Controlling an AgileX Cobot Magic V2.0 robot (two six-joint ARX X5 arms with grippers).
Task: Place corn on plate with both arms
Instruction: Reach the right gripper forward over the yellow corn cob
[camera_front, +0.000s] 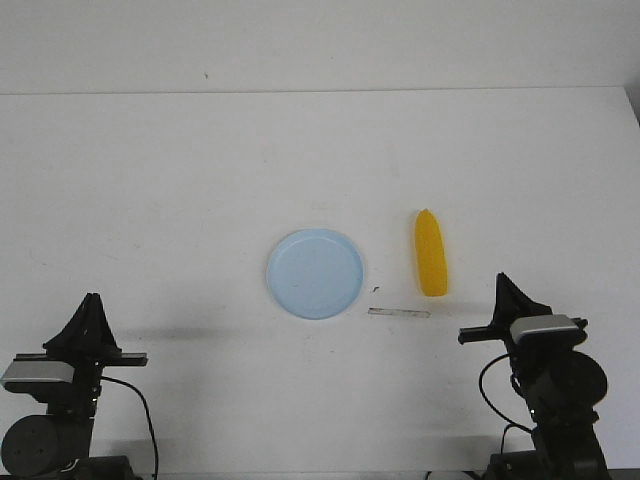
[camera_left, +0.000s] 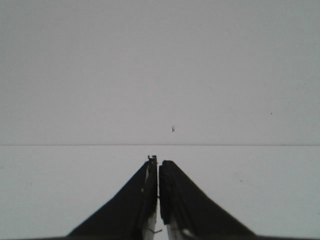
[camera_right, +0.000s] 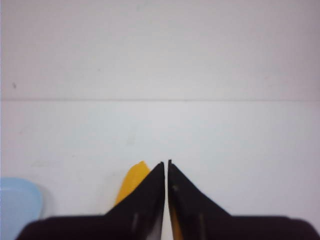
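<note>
The yellow corn (camera_front: 431, 254) lies on the white table, pointed tip away from me, just right of the pale blue plate (camera_front: 314, 273). My right gripper (camera_front: 502, 283) is shut and empty, near the front edge, a little right of and behind the corn's blunt end. In the right wrist view the corn (camera_right: 133, 181) shows partly behind the shut right gripper (camera_right: 166, 162), and the plate's rim (camera_right: 17, 202) sits at the edge. My left gripper (camera_front: 91, 300) is shut and empty at the front left, far from both; the left wrist view has the shut left gripper (camera_left: 158, 160) over bare table.
A thin pale strip (camera_front: 399, 312) lies on the table between the plate and my right arm. The table's far edge (camera_front: 320, 91) meets a plain white wall.
</note>
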